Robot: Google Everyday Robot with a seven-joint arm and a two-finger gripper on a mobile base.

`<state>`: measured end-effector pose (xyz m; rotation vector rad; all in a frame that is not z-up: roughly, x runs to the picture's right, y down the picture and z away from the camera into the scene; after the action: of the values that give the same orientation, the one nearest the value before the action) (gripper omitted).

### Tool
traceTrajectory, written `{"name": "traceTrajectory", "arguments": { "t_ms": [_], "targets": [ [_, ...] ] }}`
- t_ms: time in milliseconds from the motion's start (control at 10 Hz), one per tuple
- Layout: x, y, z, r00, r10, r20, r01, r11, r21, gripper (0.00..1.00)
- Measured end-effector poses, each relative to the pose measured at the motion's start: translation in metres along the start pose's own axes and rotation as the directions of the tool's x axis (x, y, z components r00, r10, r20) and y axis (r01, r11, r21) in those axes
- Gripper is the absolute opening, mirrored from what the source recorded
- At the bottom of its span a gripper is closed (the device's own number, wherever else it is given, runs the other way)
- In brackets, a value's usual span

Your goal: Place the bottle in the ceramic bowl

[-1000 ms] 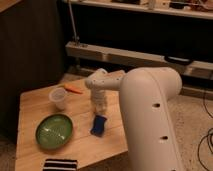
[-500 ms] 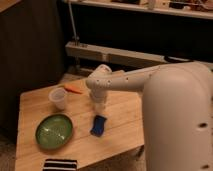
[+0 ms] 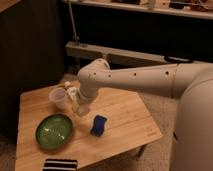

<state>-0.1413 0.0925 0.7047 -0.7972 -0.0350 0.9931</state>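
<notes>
The green ceramic bowl (image 3: 54, 131) sits on the front left of the wooden table (image 3: 125, 117). A small whitish bottle (image 3: 73, 93) with a pale cap shows tilted right beside the clear plastic cup (image 3: 58, 97). It is at the end of my arm, partly hidden by the wrist. My gripper (image 3: 80, 107) hangs well above the table, just right of the cup and up and to the right of the bowl. It holds the bottle.
A blue sponge (image 3: 98, 125) lies right of the bowl. A black-and-white striped object (image 3: 60, 164) sits at the table's front edge. A dark cabinet stands to the left and a low shelf rail (image 3: 115, 54) runs behind the table.
My arm has swung left, from above the sponge to beside the cup and nearer the bowl. The bowl, cup and sponge have not moved.
</notes>
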Motion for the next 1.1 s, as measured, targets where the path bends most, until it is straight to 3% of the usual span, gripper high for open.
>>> {"name": "traceTrajectory", "arguments": {
  "t_ms": [200, 300, 500, 600, 700, 1100],
  "targets": [
    [0.007, 0.041, 0.011, 0.997, -0.054, -0.046, 0.05, 0.994, -0.092, 0.0],
    [0.013, 0.072, 0.022, 0.991, -0.101, -0.084, 0.088, 0.984, -0.152, 0.0],
    [0.018, 0.096, 0.032, 0.98, -0.159, -0.119, 0.133, 0.971, -0.2, 0.0],
    [0.021, 0.108, 0.037, 0.971, -0.193, -0.141, 0.161, 0.964, -0.213, 0.04],
    [0.024, 0.12, 0.045, 0.958, -0.236, -0.165, 0.2, 0.957, -0.211, 0.14],
    [0.037, 0.107, 0.087, 0.939, -0.226, -0.261, 0.195, 0.971, -0.14, 0.56]
  ]
}}
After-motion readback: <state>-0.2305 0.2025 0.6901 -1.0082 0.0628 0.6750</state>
